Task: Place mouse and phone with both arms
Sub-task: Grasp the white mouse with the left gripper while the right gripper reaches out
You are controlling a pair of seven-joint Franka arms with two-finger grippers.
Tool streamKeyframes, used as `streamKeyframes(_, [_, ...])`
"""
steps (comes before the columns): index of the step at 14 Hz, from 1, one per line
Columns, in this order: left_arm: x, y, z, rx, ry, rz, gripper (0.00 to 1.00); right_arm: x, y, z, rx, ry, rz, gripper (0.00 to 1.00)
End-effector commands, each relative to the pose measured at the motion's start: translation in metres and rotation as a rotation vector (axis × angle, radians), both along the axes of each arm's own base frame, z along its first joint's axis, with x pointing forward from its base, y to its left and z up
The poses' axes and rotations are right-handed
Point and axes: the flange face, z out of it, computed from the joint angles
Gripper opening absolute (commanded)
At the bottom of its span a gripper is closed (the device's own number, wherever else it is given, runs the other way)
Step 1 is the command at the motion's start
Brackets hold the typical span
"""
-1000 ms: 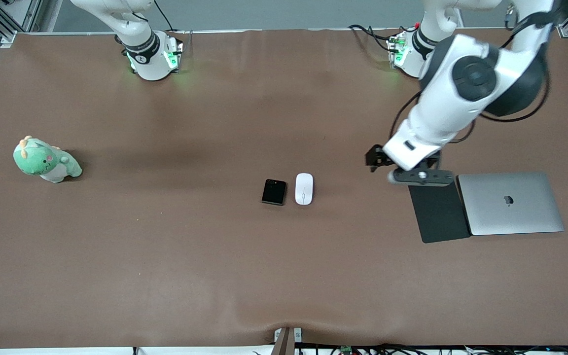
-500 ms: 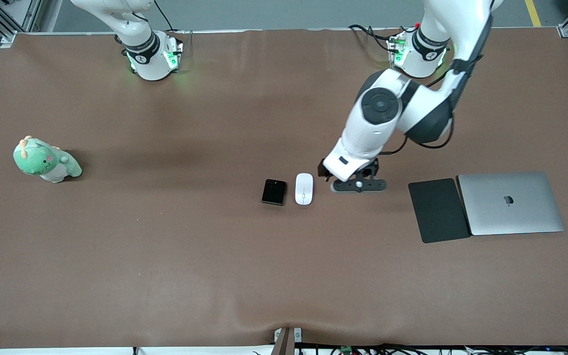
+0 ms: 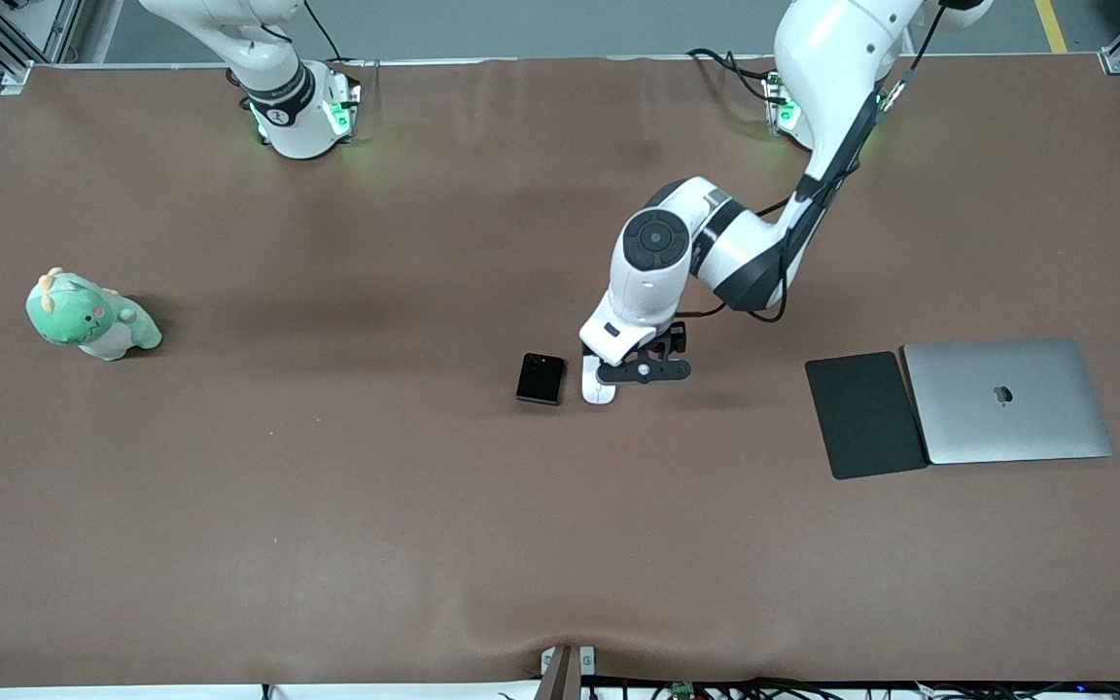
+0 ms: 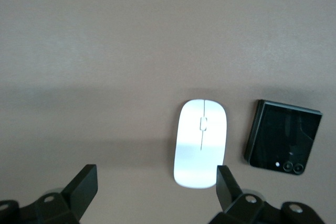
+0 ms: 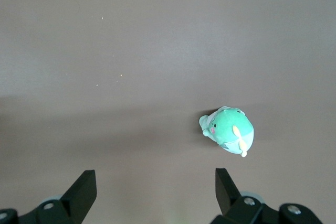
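Front view: left end effector [image 3: 640,372] over mouse [image 3: 599,392], phone [image 3: 541,378] just beside, mid-bench [image 3: 327,486]. Mouse pad [image 3: 865,415], laptop [image 3: 1007,401] toward left arm's end; dino plush [image 3: 91,316] toward right arm's.

Left wrist: fingers [image 4: 84,184] spread apart, holding nothing.

Right wrist: right end effector [image 5: 152,190] parted, empty, waits over bench near plush.

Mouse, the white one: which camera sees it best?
The left wrist view: the whole mouse shows there, beside the phone. In the front view the left hand covers most of the mouse. The right wrist view misses it.
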Motion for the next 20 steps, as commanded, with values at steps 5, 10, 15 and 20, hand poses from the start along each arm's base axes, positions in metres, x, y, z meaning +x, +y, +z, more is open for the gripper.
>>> streamKeyframes(5, [0.001,-0.033,-0.055,0.004,-0.004,0.019,1.0,0.009,0.006,-0.009,0.096,-0.005,-0.005,1.0])
streamKeyframes(10, [0.001,-0.039,-0.073,0.026,-0.013,0.007,1.0,0.028,0.03,-0.028,0.094,0.008,0.049,1.0])
streamKeyframes(15, [0.0,-0.039,-0.086,0.019,-0.011,0.007,1.0,0.045,0.099,-0.052,0.099,0.049,0.157,1.0])
streamKeyframes(20, [-0.001,-0.041,-0.096,0.009,-0.014,0.016,1.0,0.066,0.206,-0.09,0.094,0.036,0.242,1.0])
